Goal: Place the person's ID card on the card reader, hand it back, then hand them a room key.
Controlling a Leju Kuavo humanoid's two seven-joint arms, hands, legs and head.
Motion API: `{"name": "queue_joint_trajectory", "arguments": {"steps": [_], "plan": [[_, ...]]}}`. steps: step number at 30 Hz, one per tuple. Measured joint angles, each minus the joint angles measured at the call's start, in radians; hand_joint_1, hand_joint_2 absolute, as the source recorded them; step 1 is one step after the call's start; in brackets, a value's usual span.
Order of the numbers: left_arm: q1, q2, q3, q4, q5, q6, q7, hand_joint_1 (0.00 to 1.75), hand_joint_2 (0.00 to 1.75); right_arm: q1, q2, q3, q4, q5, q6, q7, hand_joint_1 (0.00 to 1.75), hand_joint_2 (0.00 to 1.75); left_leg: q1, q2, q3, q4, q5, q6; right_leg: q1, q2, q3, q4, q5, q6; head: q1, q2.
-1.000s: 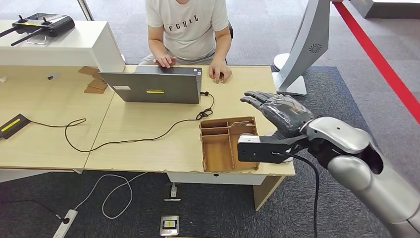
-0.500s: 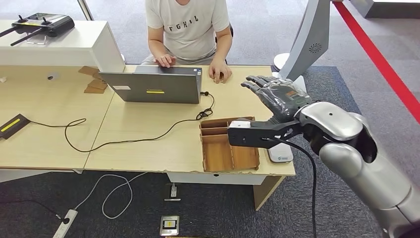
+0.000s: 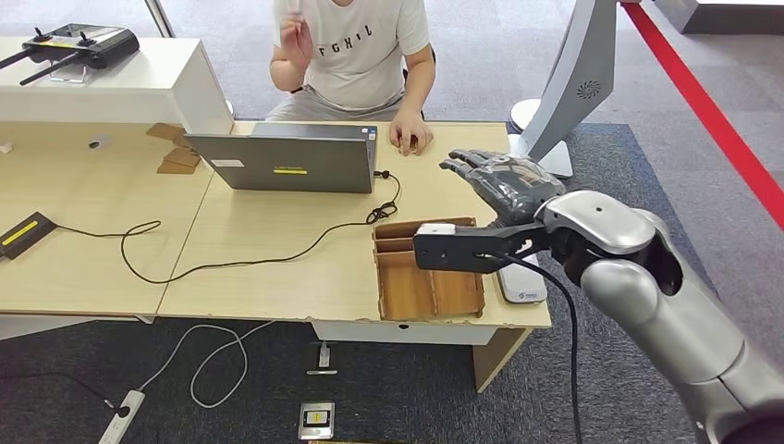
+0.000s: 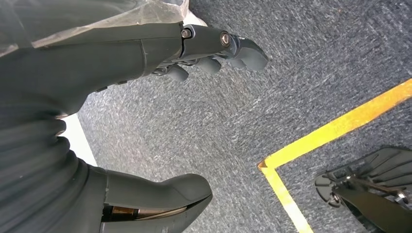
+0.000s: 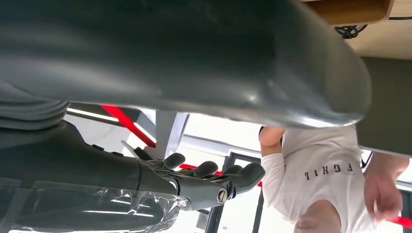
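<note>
right hand out flat, waiting on the card

far left, nothing doing: the left hand hangs over grey carpet, fingers loosely apart, holding nothing. on the desk sits a laptop, and behind it the person, one hand raised at the chest, maybe with something small in it, too blurred to call a card. the other hand rests on the desk. further right, a wooden tray with compartments, any room key in it too hard to make out. then the right hand, fingers stretched and apart, nothing in it, hovering above the desk and reaching toward the person. just beside the tray, partly under the arm, a white reader.

my read on the card: light, thin, stiff, slick-faced. it will slide off an open palm, so pinch it by one short edge between thumb and fingers, leaving the rest free to lay flat on the reader.
</note>
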Motion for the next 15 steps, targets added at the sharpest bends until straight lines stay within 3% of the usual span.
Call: {"name": "queue_joint_trajectory", "arguments": {"steps": [7,15], "plan": [[-0.003,-0.007,0.0,0.0,-0.001,0.0,0.004,0.0,1.75,-0.02,0.028,0.0,0.079,0.031,-0.044,-0.063,0.0,0.0,0.0,0.0,0.0,0.0,0.0,0.0,0.0,0.0,0.0,0.0,0.0,0.0,0.0,0.0],[-0.002,-0.009,0.0,0.0,0.0,0.0,0.007,0.0,1.75,-0.065,0.063,0.004,0.268,0.113,-0.116,-0.19,0.0,0.0,0.0,-0.001,-0.001,0.0,0.0,0.0,0.0,0.0,0.0,0.0,0.0,0.0,0.0,0.0]]}}
